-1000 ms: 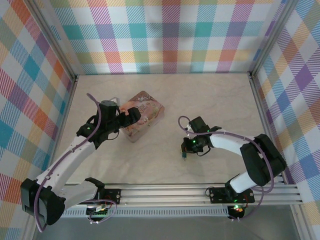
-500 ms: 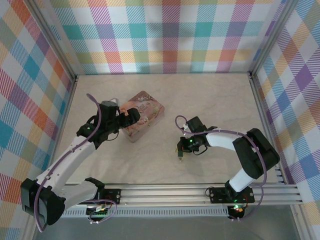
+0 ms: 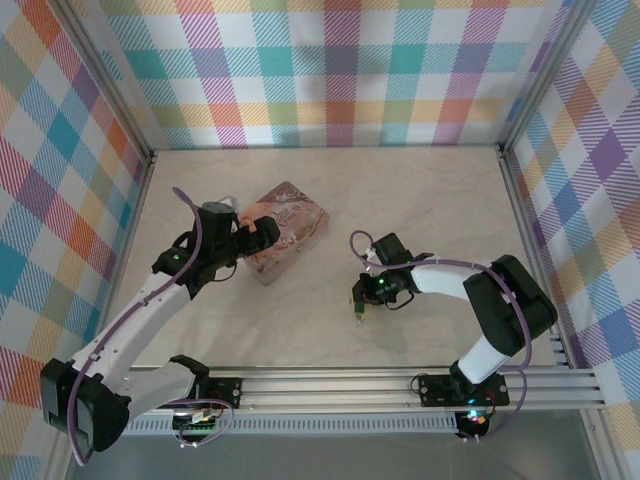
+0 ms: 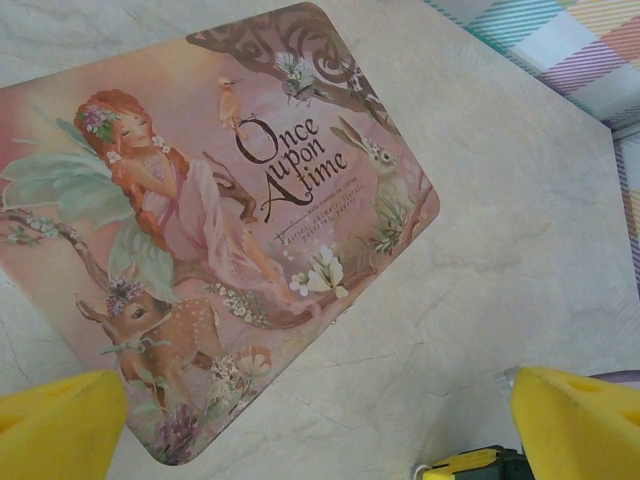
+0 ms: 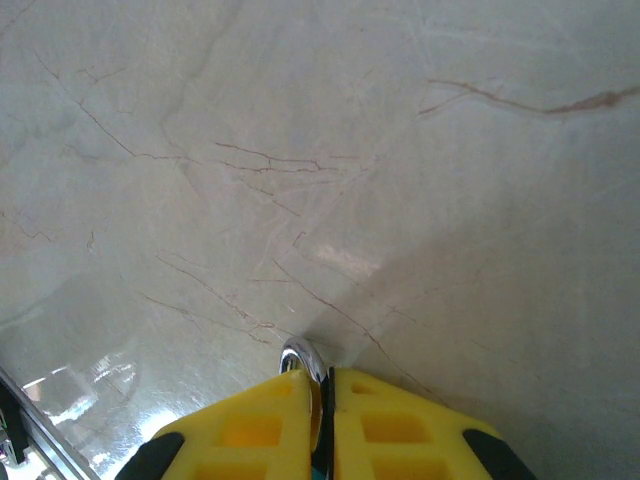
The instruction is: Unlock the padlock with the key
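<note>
Take the pink tin box (image 3: pixel 292 222) as your landmark. Your left gripper (image 4: pixel 320 425) hangs at the tin's left edge, yellow fingers spread wide, holding nothing. Your right gripper (image 5: pixel 320 385) sits well right of the tin and nearer the arm bases. It is pinched tight on the padlock (image 5: pixel 301 356), whose silvery shackle loop pokes out past the fingertips.

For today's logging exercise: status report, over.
Left gripper open at pink illustrated tin box. Right gripper shut on tiny silvery metal loop, identity unclear. Nothing obstructing.
</note>
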Controlling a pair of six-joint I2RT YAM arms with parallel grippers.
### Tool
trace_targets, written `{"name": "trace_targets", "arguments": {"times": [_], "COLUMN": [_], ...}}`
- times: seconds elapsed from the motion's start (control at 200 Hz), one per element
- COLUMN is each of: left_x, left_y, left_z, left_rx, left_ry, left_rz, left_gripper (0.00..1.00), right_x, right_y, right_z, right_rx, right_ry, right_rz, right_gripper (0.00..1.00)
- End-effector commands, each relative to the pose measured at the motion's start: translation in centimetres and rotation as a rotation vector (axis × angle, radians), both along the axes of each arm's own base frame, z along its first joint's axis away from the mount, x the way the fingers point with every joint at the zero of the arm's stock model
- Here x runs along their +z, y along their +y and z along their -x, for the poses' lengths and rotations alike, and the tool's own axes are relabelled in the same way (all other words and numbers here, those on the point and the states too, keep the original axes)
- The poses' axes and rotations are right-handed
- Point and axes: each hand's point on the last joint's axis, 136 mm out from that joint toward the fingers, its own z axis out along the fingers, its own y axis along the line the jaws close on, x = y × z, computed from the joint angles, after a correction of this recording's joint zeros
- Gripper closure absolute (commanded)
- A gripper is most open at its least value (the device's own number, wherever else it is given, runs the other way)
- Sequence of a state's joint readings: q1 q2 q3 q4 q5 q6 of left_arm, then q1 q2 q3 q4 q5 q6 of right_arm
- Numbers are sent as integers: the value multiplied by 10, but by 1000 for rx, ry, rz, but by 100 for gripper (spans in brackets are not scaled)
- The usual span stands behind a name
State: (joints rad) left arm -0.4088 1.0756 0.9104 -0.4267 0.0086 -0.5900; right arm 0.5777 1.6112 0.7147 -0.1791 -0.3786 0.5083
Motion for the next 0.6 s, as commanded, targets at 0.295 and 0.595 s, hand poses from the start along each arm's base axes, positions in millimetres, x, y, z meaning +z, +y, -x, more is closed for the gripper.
{"name": "trace_targets", "arguments": {"times": [0.295, 0.595], "left_x": [7, 15], "left_y": [9, 20], "left_z": [3, 9], "left_rx": [11, 38], "left_ry": [-14, -37], "left_rz": [-29, -60], "left_gripper": [2, 1], "right_x": [-1, 23], "right_y": [-14, -23], "right_z": [-2, -13], "right_rx": [-15, -45], "right_ry": [-51, -158], "right_rz": [75, 101], "right_gripper": [72, 54]}}
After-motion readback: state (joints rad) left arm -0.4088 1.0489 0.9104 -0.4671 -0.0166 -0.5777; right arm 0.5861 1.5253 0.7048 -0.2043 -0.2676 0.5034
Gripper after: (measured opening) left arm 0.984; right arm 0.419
